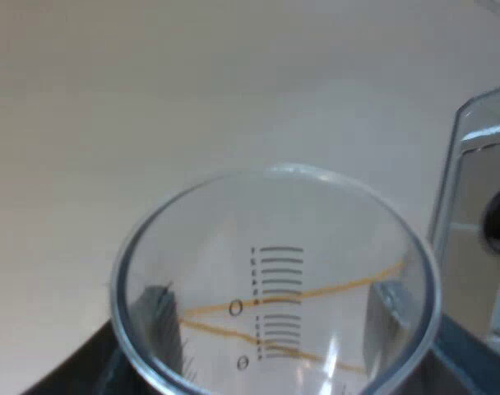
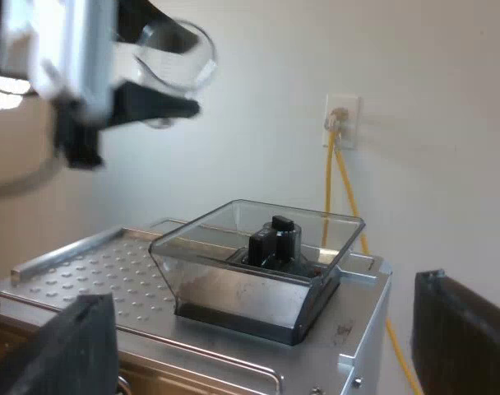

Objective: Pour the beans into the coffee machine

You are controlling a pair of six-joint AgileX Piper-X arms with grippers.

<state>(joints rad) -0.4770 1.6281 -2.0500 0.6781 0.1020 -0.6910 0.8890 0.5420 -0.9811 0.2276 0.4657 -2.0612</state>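
measuring glass [image 1: 275, 280]: no beans visible inside, pinched by left gripper [image 1: 272, 319], 2 fingers on its sides | bean hopper [image 2: 225, 284] lies below and offset, not under glass | left arm nearer | right gripper [image 2: 270, 341] spread, empty, facing hopper

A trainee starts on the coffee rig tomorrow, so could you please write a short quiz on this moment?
1. True or false: the clear graduated measuring glass stands on the steel espresso machine.
2. What holds the glass? A) the left hand B) a person C) a wire stand
3. Fill in: the black fingers of the right hand stand ____.
Key: 1 false, it is held raised; 2 A; 3 open.
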